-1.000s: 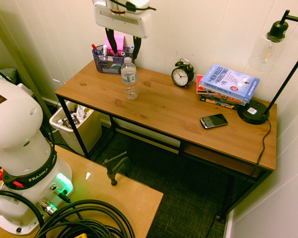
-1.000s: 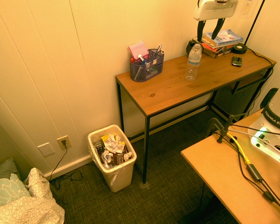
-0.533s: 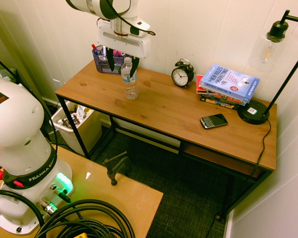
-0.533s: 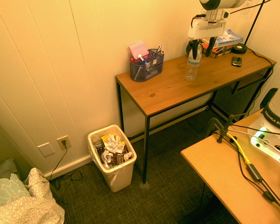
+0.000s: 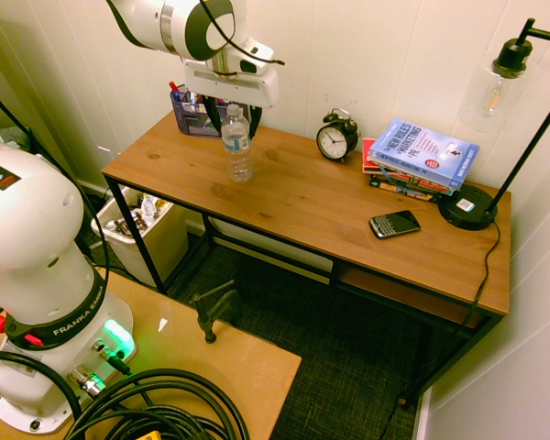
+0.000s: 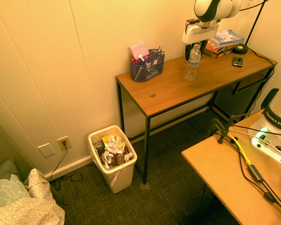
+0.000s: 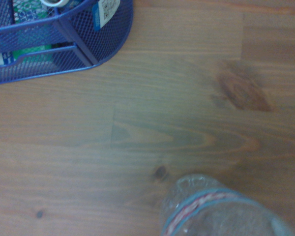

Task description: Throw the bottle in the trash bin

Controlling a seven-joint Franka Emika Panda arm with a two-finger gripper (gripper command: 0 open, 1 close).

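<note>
We've got fingers (image 5: 230, 120) spread either side of the bottle (image 5: 237, 147), upright on the tabletop (image 5: 321, 206). Close off-centre and we tip it; the trash bin (image 6: 113, 158) sits well away on the floor.

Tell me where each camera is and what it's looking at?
First exterior view: up high beside the arm's base, looking down the desk; base, arm and open hand show.
Second exterior view: across the room, facing the desk's other end and the trash bin; arm and hand show.
Wrist view: on the wrist, looking down at the desktop; no hand shows.
All three share the bottle.
</note>
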